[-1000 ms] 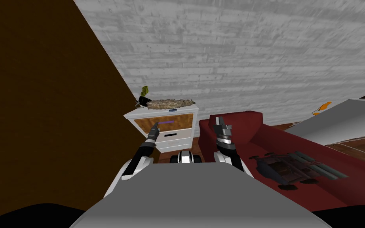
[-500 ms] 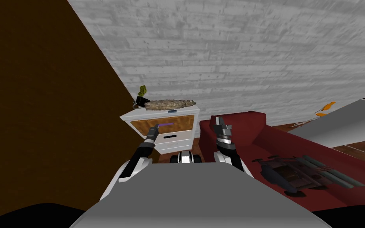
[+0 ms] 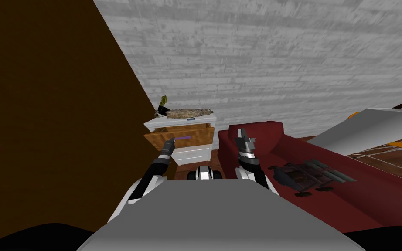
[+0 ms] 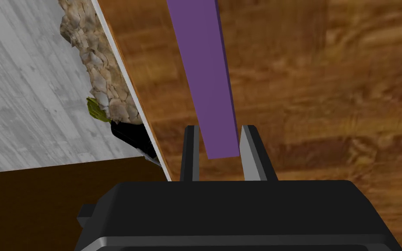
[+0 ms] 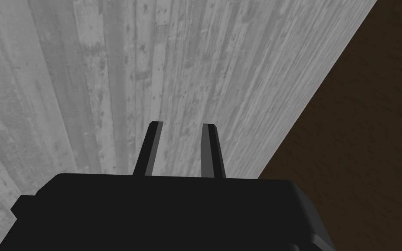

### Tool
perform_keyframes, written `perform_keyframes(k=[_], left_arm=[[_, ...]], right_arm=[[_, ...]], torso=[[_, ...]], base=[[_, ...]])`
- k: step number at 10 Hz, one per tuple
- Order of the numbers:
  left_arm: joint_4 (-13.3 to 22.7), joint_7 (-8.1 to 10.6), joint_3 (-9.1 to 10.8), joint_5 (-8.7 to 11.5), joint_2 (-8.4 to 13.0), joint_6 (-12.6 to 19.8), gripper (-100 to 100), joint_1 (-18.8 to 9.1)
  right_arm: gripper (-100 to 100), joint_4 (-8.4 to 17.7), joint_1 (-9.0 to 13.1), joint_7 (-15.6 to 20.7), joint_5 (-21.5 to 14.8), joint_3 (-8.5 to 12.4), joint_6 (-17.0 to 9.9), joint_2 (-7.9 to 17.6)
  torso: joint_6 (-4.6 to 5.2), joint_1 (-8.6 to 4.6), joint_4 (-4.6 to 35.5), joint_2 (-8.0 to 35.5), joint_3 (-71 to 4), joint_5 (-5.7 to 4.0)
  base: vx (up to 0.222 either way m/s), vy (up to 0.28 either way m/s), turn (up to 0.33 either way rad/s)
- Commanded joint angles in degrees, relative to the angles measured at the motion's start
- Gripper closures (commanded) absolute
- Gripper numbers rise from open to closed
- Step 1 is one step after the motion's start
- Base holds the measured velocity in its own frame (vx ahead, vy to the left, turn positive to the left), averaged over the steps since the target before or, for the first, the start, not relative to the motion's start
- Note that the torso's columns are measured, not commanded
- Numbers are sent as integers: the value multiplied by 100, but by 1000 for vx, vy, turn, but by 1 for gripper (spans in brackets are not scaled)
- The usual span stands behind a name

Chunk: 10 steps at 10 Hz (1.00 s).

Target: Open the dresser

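two arms reach forward in the head view. a white dresser (image 3: 191, 153) stands against the far grey wall (image 3: 261, 65), just left of a red sofa (image 3: 326, 183). its wood-fronted top drawer (image 3: 195, 136) juts partly out. the left gripper (image 3: 172, 141) meets the left end of the drawer's purple handle (image 3: 183, 137). the right gripper (image 3: 240, 132) hangs over the sofa's near arm. left wrist view: both fingers (image 4: 190, 152) pinch the purple handle's end. right wrist view: fingers (image 5: 150, 148) close together, holding nothing.
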<state>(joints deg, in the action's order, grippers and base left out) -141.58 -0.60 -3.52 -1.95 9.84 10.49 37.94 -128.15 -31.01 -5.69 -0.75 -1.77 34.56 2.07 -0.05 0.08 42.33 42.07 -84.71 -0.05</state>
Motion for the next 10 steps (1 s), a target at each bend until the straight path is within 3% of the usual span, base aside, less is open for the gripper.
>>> perform_keyframes(k=[1,2,3,5,10], left_arm=[[-53,-1,-30,2,32,-23,100,83],[-74,-2,-42,3,44,-32,100,116],[-119,17,28,32,54,154,-100,-54],[-168,31,90,60,75,345,-100,-196],[-409,99,402,198,178,1265,-100,-903]], right_arm=[[0,0,0,0,0,0,0,0],[0,0,1,0,0,0,0,0],[0,0,1,0,0,0,0,0],[0,0,-1,0,0,0,0,0],[0,0,-1,0,0,0,0,0]], torso=[[3,-12,-8,15,7,3],[7,-12,-8,25,18,5],[5,-5,-6,31,21,7],[6,-6,-14,-18,-10,5],[5,-9,0,37,24,5]], base=[[-171,-26,35],[-187,-2,15],[-107,-3,-17],[-10,-6,-14],[-26,-6,-22]])
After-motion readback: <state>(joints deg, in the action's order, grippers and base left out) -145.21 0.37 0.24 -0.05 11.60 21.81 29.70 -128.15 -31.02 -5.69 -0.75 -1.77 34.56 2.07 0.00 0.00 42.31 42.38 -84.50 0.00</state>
